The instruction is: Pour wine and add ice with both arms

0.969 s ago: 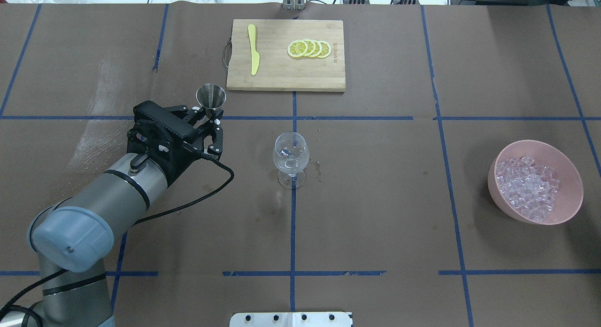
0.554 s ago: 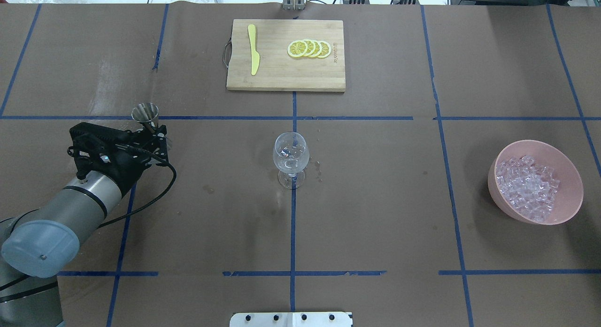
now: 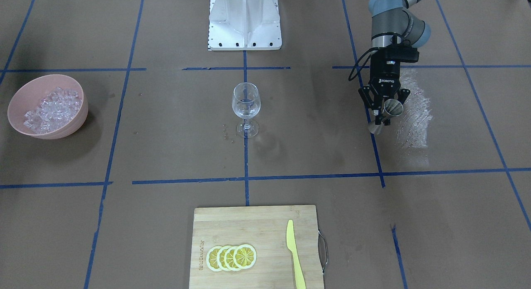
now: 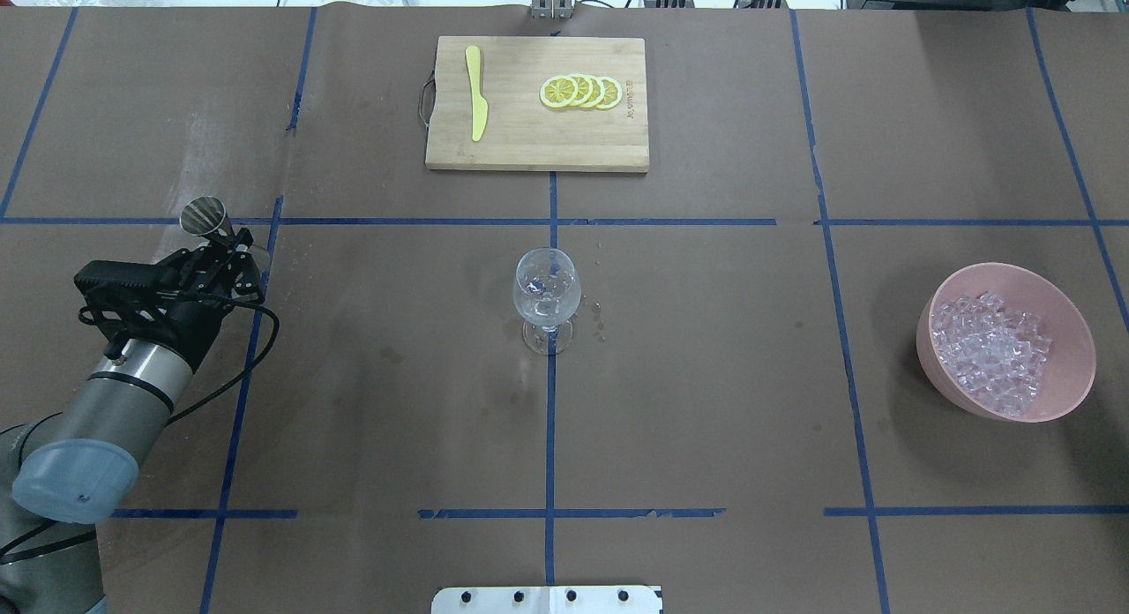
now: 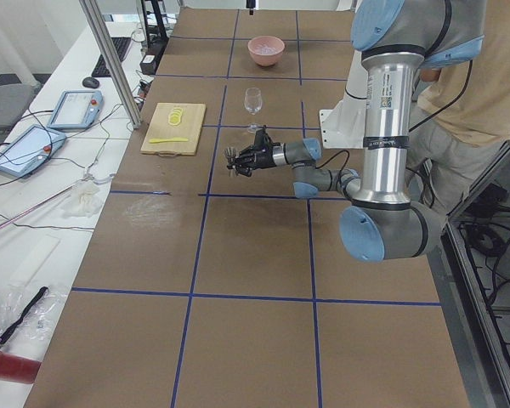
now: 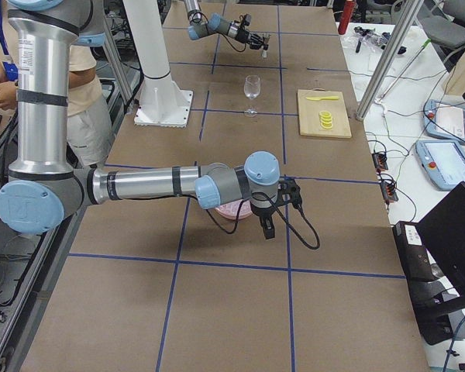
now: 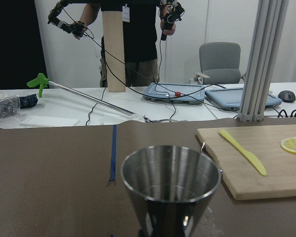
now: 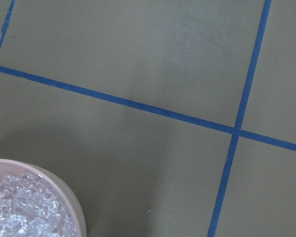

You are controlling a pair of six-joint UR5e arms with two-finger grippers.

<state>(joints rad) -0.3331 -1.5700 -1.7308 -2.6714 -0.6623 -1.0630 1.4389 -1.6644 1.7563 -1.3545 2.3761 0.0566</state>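
Observation:
A clear stemmed wine glass (image 4: 547,292) stands upright at the table's middle, also in the front view (image 3: 246,102). My left gripper (image 4: 231,243) is shut on a steel jigger (image 4: 205,217) far left of the glass; the jigger shows at the lower middle of the left wrist view (image 7: 170,182). The ice (image 4: 992,349) is heaped in a pink bowl (image 4: 924,336) at the right. My right gripper (image 6: 266,223) hangs beside that bowl; it is open. Its wrist view shows the ice (image 8: 24,210) at the lower left.
A bamboo cutting board (image 4: 536,146) lies at the far middle with a yellow knife (image 4: 476,93) and lemon slices (image 4: 582,92). The white pedestal base (image 3: 244,19) stands at the near edge. Blue tape lines cross the brown table cover.
My left arm has drawn back to the left, away from the wine glass, with the jigger still in its gripper. The glass and bowl have not moved.

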